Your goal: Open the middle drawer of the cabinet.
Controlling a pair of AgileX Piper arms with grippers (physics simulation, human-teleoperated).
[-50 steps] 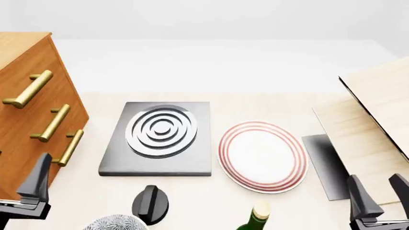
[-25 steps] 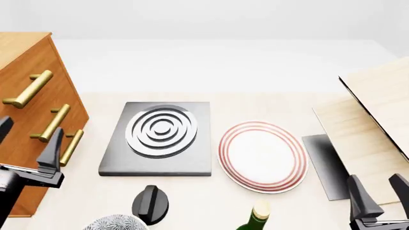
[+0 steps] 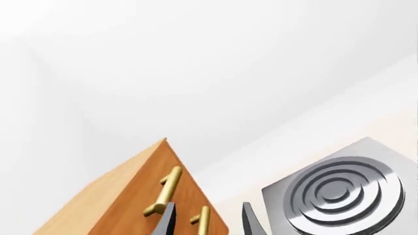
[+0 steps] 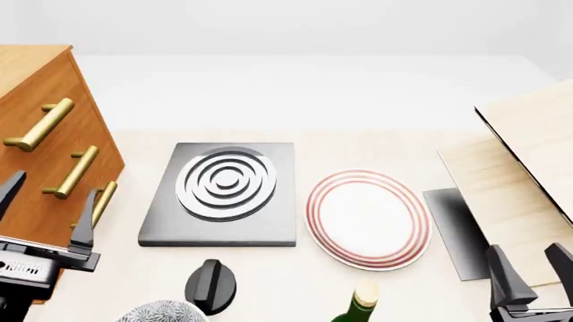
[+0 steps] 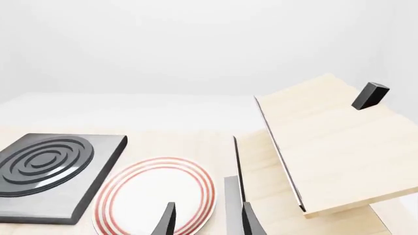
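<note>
While the middle drawer sits flush in the cabinet at far left, I see my left gripper spread wide, empty, just before its handles; right gripper open, empty.

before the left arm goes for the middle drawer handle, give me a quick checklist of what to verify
1. Left gripper open: ok, fingers spread apart, nothing between them.
2. Middle drawer shut: ok, its front sits flush with the fronts above and below.
3. Middle handle unobstructed: ok, the brass bar shows in full.
4. Gripper lined up on the middle handle: not ok, in the front view it sits lower, by the bottom handle.
5. Fingers touching the cabinet: cannot tell, the views give no depth.
6. Right gripper out of the way: ok, open at the far side by the pale board.
</note>
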